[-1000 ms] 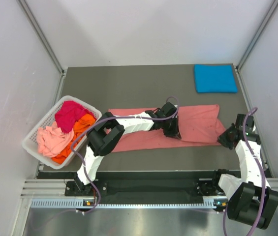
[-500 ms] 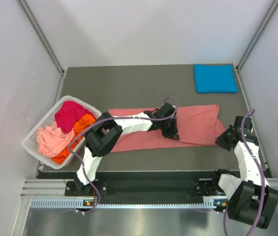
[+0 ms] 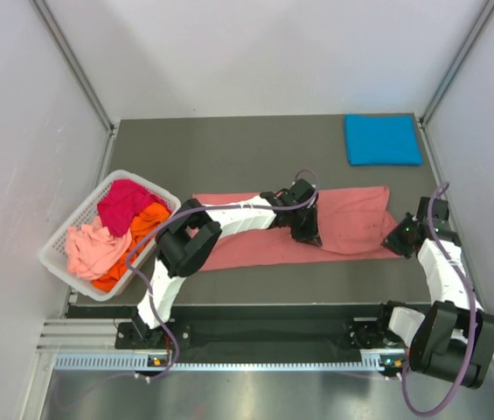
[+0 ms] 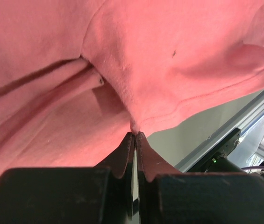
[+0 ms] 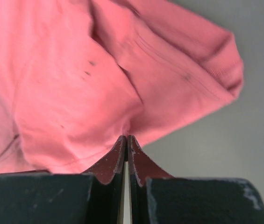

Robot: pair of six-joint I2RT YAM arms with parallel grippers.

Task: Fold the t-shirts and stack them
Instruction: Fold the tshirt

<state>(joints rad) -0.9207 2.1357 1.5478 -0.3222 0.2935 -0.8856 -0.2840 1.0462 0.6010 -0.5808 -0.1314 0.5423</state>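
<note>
Over the last second little has shifted. The right arm has drawn its wrist a little toward 12 o'clock and carried the right pincer (image 3: 397, 240) a touch further from the bases, along the 3 o'clock end of the salmon-pink t-shirt (image 3: 351, 217). The left pincer (image 3: 308, 234) has stayed put at the near hem, around the middle of the garment. Both wrist views show the jaws pressed together with a small pucker of salmon cloth caught at the tips, so each pincer is closed on the shirt. The shirt itself lies where it did, spread as a long band across the middle of the bench (image 3: 229, 157), its right end only slightly gathered by the right arm's pull. My reading is that the grips are now set and the arms are only beginning to take up slack for a fold of the right portion, with no layer turned over yet. The blue t-shirt (image 3: 383, 139) sits folded at about 1 o'clock in the far corner, well apart, and looks like the base of the stack. The magenta t-shirt (image 3: 124, 201), orange t-shirt (image 3: 146, 223) and pale pink t-shirt (image 3: 89, 245) are heaped in the basket (image 3: 61, 238) at 9 o'clock, so most of the task is still ahead.
</note>
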